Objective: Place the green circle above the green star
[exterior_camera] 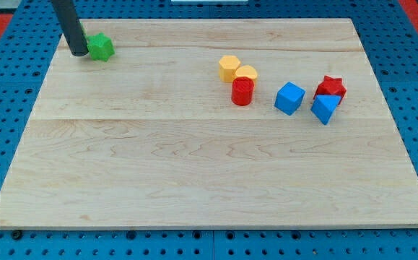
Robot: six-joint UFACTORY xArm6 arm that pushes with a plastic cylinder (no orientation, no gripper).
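Observation:
A green block (102, 48), its shape looking like a star, lies near the top left corner of the wooden board (194, 166). My dark rod comes down from the view's top left, and my tip (77, 53) rests on the board just left of this block, touching it or nearly so. A small patch of a second green block (83, 34) shows just right of the rod, above and to the left of the first one. The rod hides most of it, so I cannot make out its shape.
To the right of centre lies a cluster: a yellow hexagon (228, 67), a second yellow block (246, 73), a red cylinder (242, 92), a blue cube (289, 98), a red star (331, 87) and a blue triangle (325, 108). A blue pegboard surrounds the board.

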